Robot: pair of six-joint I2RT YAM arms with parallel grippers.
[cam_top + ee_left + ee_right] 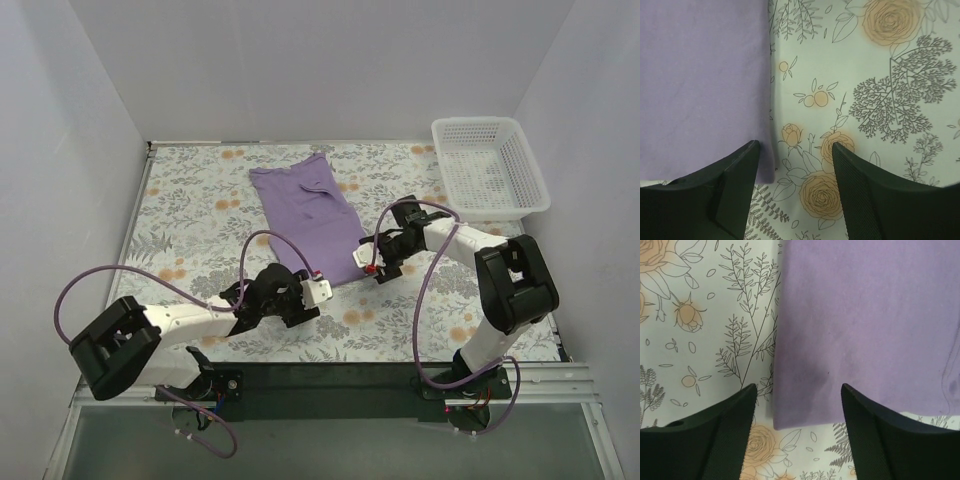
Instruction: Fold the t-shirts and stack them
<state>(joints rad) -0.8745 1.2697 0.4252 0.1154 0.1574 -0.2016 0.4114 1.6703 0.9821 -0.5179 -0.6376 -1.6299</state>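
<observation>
The lavender t-shirt (308, 212) lies flat on the flowered tablecloth, folded into a long strip running from the back toward the front. My left gripper (322, 289) is open at the strip's near end. In the left wrist view a shirt corner (765, 170) lies just inside the left finger (737, 185), and the gripper (795, 145) holds nothing. My right gripper (369, 263) is open at the near right corner. In the right wrist view that corner (782, 417) lies between the fingers of the empty gripper (798, 387). No neck label shows.
A white plastic lattice basket (490, 165) stands at the back right corner. White walls close in the table on three sides. The flowered tablecloth (190, 215) covers the table. Purple cables loop from both arms.
</observation>
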